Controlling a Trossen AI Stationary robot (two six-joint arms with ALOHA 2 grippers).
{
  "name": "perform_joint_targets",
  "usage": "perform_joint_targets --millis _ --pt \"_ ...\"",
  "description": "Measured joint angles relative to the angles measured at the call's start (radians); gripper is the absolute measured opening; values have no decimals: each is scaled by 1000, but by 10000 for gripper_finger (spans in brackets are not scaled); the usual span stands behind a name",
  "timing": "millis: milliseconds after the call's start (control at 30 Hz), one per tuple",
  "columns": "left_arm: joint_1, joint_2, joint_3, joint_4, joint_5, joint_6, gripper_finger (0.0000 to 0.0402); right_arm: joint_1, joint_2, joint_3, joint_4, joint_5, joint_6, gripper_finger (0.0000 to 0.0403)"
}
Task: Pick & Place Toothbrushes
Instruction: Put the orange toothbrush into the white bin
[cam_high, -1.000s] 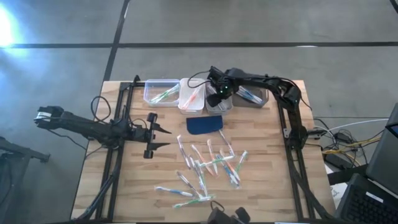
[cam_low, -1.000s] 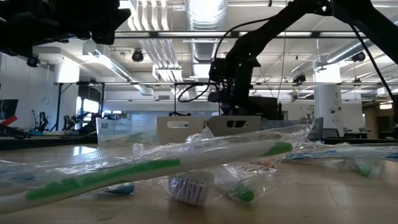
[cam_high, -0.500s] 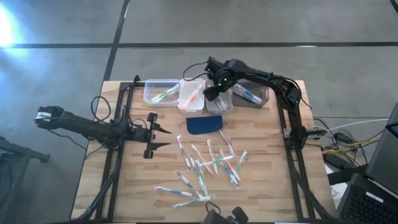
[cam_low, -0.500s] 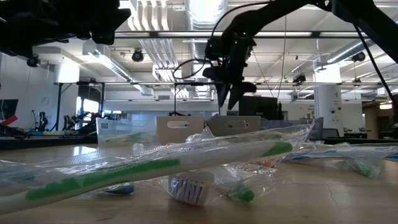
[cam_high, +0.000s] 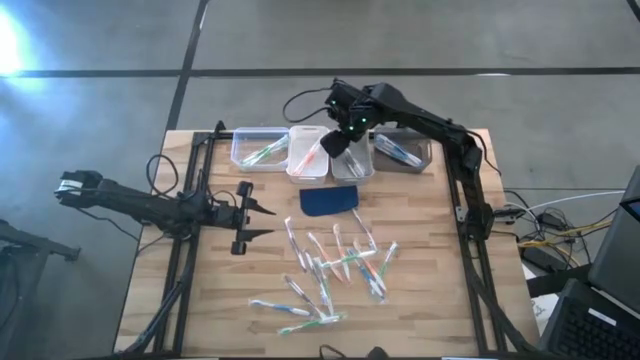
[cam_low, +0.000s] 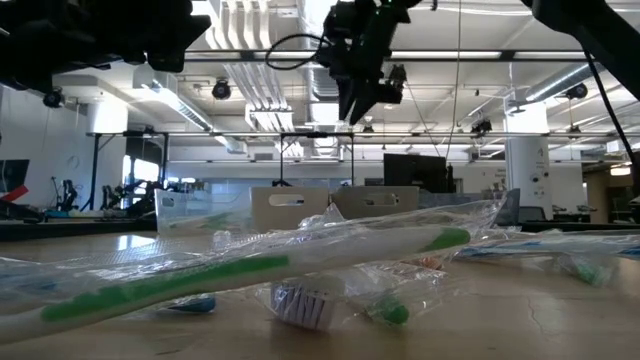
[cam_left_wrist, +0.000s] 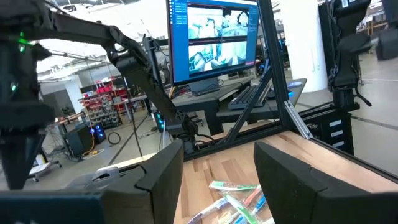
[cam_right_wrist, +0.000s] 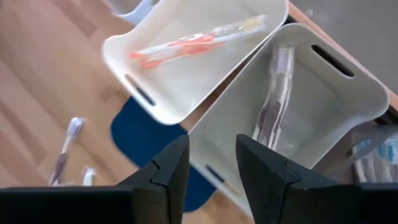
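Several toothbrushes, thin whitish sticks with green, orange or blue accents, lie scattered on the wooden table's near half; in the low view one wrapped green toothbrush lies close in front. My right gripper hangs high above the row of bins, pointing steeply down, open with nothing between its fingers. Below it a greyish toothbrush lies in the pale grey bin, and an orange toothbrush lies in the white bin. My left gripper waits open at the table's left.
Four bins stand in a row at the table's far edge: a clear bin with green brushes, the white bin, the pale grey bin and a dark bin with blue brushes. A dark blue pad lies just in front of them.
My right gripper has risen from low over the pale grey bin to high above the bins, drifting a little toward the table's left edge. It carries nothing up with it. The left arm has kept still.
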Motion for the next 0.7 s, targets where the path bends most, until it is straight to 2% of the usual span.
perform_joint_targets --millis 267,433,700 --pt "0 0 0 -1 0 0 202 61 0 146 -99 6 -23 89" --pt "0 0 0 -1 0 0 202 118 -40 137 -115 21 -47 63" --pt "0 0 -1 -3 0 0 202 274 -75 137 -161 176 -53 31"
